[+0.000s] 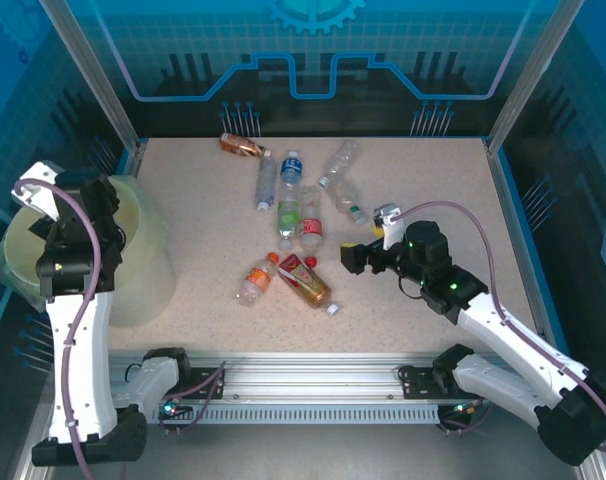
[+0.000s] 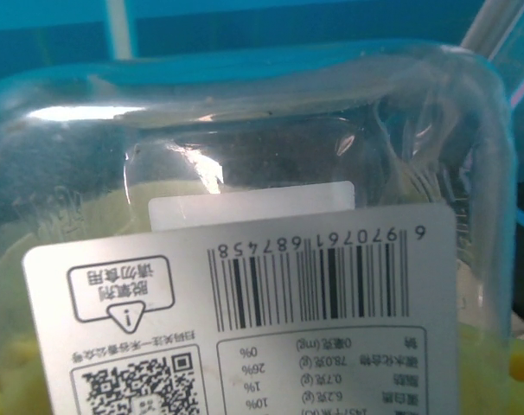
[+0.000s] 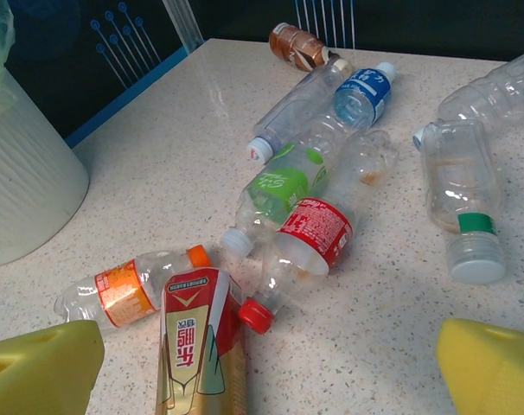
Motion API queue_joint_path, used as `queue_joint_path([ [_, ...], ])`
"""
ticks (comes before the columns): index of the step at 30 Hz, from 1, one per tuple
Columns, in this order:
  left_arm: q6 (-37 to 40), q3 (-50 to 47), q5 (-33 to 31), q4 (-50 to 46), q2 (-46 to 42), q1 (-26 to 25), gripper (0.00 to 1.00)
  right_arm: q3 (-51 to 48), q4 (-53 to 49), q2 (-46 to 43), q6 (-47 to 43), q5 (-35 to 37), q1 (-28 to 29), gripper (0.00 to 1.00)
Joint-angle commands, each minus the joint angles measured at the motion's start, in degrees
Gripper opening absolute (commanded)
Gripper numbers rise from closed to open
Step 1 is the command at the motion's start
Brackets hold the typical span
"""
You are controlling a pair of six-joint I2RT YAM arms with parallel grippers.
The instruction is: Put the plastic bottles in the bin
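My left gripper [image 1: 95, 200] hangs over the bin [image 1: 143, 260], a pale yellow-green bucket at the table's left edge. It is shut on a clear plastic bottle [image 2: 245, 173] with a white barcode label, pressed close to the left wrist camera; its fingers are hidden. Several plastic bottles lie mid-table: a red-and-gold one [image 1: 305, 280], an orange-labelled one [image 1: 255, 280], a green-labelled one [image 1: 287, 212], a red-labelled one [image 1: 311, 228] and a blue-labelled one [image 1: 291, 170]. My right gripper [image 1: 353, 258] stands open just right of the red-and-gold bottle [image 3: 197, 346], yellow fingertips [image 3: 46, 367] wide apart with nothing between them.
More bottles lie toward the back: a brown one [image 1: 241, 145], a crushed clear one [image 1: 341, 160] and a green-banded one [image 3: 469, 216]. The bin's wall [image 3: 20, 173] shows at the left in the right wrist view. Aluminium posts and blue panels enclose the table.
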Motion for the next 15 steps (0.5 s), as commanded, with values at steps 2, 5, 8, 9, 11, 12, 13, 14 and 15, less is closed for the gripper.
queue_joint_path([
  [2,-2.64,-1.03,0.47,-6.25,0.23,3.97,0.59,2.67,1.64,1.35,-1.39,-1.8,0.48,1.0],
  [5,-3.66,-1.49,4.05,-7.76,0.01,7.57,0.6,3.34,1.35,2.24,-1.88,-2.21,0.68,1.0],
  [8,-3.91,-3.07,7.37,-7.48,0.01,10.61,0.62,3.89,1.28,2.9,-2.1,-2.55,1.04,1.0],
  [9,-4.18,-3.63,8.31,-7.47,0.19,11.69,0.62,4.01,1.21,3.03,-2.19,-2.64,1.14,1.0],
  [11,-4.96,-4.39,11.33,-7.57,0.55,13.81,0.63,4.1,0.94,3.15,-2.32,-2.73,1.38,1.0],
  [12,-5.37,-4.79,13.4,-7.56,0.72,15.05,0.64,4.17,0.77,3.17,-2.43,-2.66,1.47,1.0],
  [13,-5.84,-5.17,15.15,-7.56,0.92,15.92,0.64,4.19,0.55,3.1,-2.51,-2.6,1.58,1.0],
  [14,-6.43,-5.6,16.64,-7.64,1.08,16.64,0.65,4.2,0.34,3.08,-2.6,-2.48,1.72,1.0],
  [15,-6.92,-6.13,17.45,-7.57,1.22,17.01,0.66,4.19,-0.04,3.06,-2.75,-2.31,1.76,1.0],
])
